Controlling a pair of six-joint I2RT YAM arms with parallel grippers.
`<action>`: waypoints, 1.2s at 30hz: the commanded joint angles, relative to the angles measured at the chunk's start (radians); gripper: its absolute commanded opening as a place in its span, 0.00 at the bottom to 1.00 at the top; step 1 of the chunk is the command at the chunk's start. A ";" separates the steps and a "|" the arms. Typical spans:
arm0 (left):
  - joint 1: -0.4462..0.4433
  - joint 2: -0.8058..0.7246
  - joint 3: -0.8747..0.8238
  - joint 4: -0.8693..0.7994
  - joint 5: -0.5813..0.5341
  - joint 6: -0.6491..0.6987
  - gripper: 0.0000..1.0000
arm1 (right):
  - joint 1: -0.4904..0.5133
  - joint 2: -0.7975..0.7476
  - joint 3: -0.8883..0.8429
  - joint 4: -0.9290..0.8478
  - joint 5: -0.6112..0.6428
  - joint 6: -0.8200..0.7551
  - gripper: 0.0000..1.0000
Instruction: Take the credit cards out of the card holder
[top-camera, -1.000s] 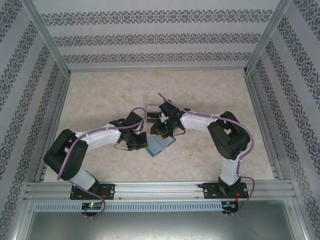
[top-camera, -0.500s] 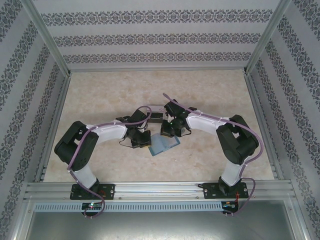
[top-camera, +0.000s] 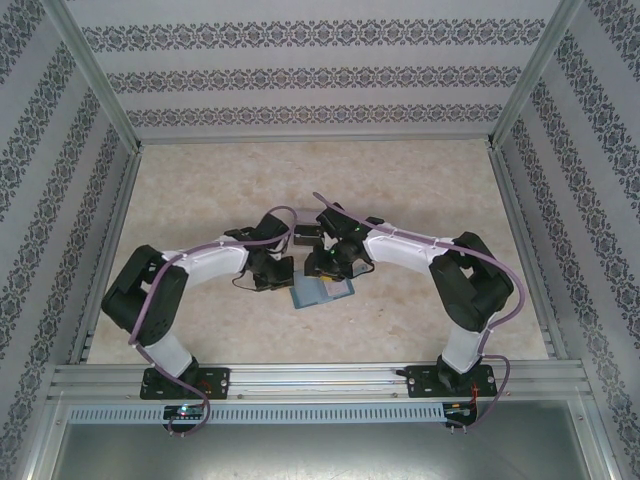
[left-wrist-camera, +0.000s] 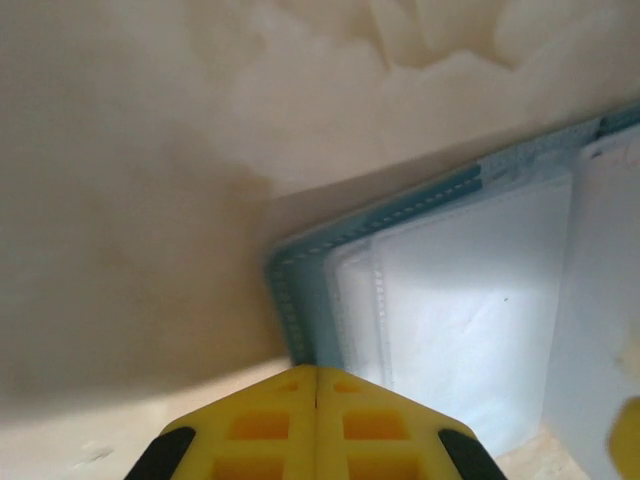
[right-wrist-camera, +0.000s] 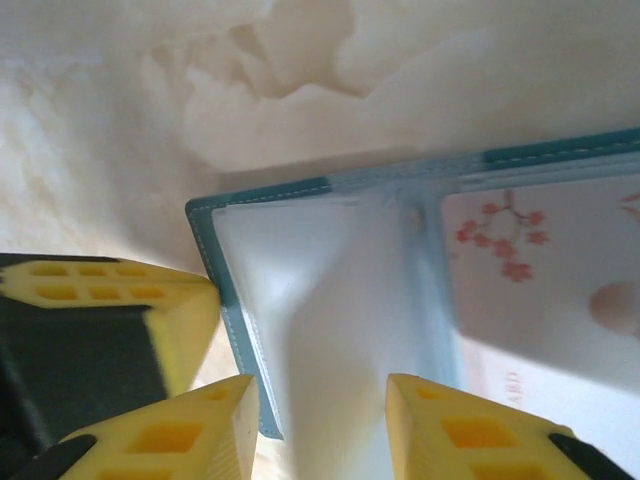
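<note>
A: Card holder (top-camera: 322, 293)?
B: It lies open at the middle of the table (top-camera: 200, 200).
A: Grippers?
B: Left gripper (left-wrist-camera: 317, 385): fingers pressed together, just beside the holder's stitched corner. Right gripper (right-wrist-camera: 325, 430): fingers apart, straddling a clear sleeve.

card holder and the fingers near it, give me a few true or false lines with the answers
1. The card holder lies open on the table. True.
2. The left fingers are spread wide. False: they are pressed together at the holder's corner.
3. The right fingers are open, with a clear sleeve showing between them. True.
4. The card holder is red. False: it is teal-blue.
</note>
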 joint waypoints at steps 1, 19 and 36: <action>0.045 -0.087 0.007 -0.104 -0.059 0.045 0.00 | 0.019 0.036 0.033 0.023 -0.039 0.018 0.41; 0.126 -0.185 -0.014 -0.141 -0.009 0.083 0.01 | 0.062 0.187 0.046 0.206 -0.119 0.101 0.52; 0.048 -0.137 0.051 -0.013 0.081 -0.015 0.00 | -0.014 0.011 -0.036 0.286 -0.153 0.164 0.53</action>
